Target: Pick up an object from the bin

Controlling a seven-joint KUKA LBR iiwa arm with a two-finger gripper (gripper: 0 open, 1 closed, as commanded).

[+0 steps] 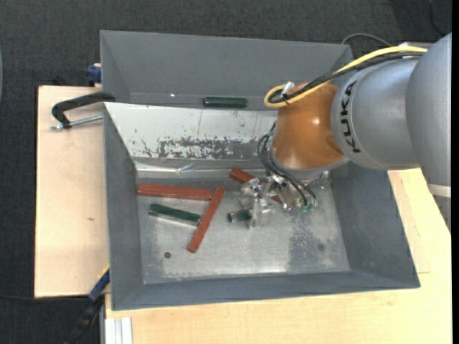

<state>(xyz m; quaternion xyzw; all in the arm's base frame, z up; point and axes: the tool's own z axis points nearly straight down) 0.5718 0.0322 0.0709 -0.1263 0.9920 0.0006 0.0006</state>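
Bin (120,192): grey metal, floor mostly bare, with a few loose things on the view's left of the gripper.
Arm (387,120): reaches in over the bin's right wall, its orange cover directly above the gripper.
Gripper (262,203): low at the bin floor, mid-bin. Whether it is spread or pressed together cannot be told, as its own metalwork and wiring mask the tip.
Long red stick (176,190): lies flat, well left of the gripper.
Slanted red stick (206,219): near the gripper's left, upper end by the long red stick.
Green stick (174,214): further left of the gripper, its right end touching or just beside the slanted red stick.
Short red piece (242,175): just behind the gripper, towards the back wall.
Small dark piece (240,218): the likely target, at the gripper's lower left edge. Contact is not confirmed.
Risk, miss: the small dark piece sits to one side of the gripper, so closing may nudge it away.
Risk, slip: a thin, flat piece on smooth metal may skid.
Risk, strike: further descent could press the gripper into the floor.
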